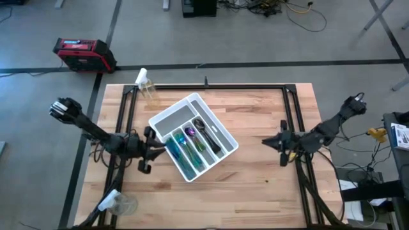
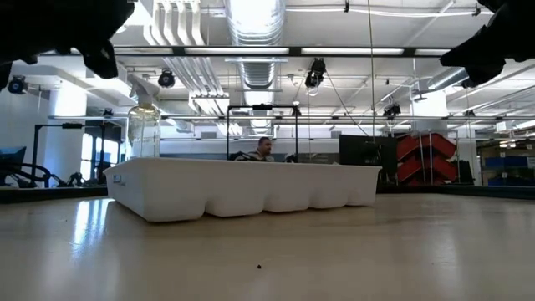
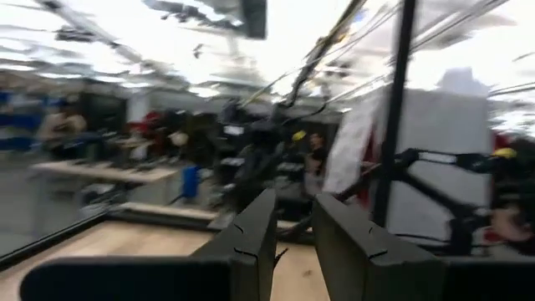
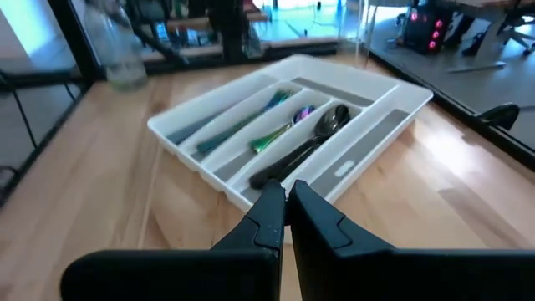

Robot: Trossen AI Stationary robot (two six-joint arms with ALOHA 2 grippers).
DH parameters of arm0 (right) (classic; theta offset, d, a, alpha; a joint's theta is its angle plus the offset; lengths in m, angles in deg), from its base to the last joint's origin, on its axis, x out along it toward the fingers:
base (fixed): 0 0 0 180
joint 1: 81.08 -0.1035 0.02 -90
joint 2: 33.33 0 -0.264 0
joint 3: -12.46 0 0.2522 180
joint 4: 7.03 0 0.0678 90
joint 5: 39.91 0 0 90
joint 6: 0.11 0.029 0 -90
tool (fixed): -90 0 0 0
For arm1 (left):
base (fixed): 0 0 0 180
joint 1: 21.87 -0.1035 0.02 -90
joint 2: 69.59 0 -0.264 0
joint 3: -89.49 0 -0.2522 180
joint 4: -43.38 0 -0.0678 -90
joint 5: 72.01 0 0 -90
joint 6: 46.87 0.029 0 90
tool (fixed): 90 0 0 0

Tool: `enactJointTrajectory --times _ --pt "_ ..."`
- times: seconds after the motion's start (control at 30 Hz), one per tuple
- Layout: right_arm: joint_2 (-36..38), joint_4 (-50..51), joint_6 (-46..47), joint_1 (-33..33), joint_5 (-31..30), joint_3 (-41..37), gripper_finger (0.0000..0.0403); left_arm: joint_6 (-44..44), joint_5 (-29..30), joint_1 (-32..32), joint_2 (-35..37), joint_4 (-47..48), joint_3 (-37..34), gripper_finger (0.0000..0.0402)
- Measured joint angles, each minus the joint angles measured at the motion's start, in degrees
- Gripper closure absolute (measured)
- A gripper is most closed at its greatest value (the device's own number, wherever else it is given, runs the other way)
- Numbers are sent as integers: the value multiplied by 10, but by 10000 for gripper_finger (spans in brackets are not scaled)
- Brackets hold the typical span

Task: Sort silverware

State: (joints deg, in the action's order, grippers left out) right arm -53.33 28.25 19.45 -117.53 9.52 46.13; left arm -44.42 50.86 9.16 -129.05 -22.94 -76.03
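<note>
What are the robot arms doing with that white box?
Right now neither arm is holding anything. The silverware already lies in the long slots of the white tray, which sits at an angle in the middle of the table. The left gripper hovers just beside the tray's left edge with its fingers slightly apart. The right gripper waits off to the right with its fingers shut. No loose silverware shows on the table.

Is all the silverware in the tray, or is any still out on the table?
All in: the silverware lies in the tray compartments; none shows on the table.
</note>
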Motion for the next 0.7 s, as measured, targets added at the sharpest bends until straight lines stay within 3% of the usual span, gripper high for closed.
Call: enactJointTrajectory --times 0.27,0.43,0.53,0.7 --pt "133 25 29 0 0 -45 403 -4 26 -31 101 91 0 338" --pt "200 44 15 0 -22 -56 403 -26 22 -34 196 208 -1 338" --pt "199 45 16 1 -58 -42 403 -51 21 -34 264 286 -1 338" --pt "200 34 8 1 -51 -46 403 -55 21 -33 378 388 -1 338"
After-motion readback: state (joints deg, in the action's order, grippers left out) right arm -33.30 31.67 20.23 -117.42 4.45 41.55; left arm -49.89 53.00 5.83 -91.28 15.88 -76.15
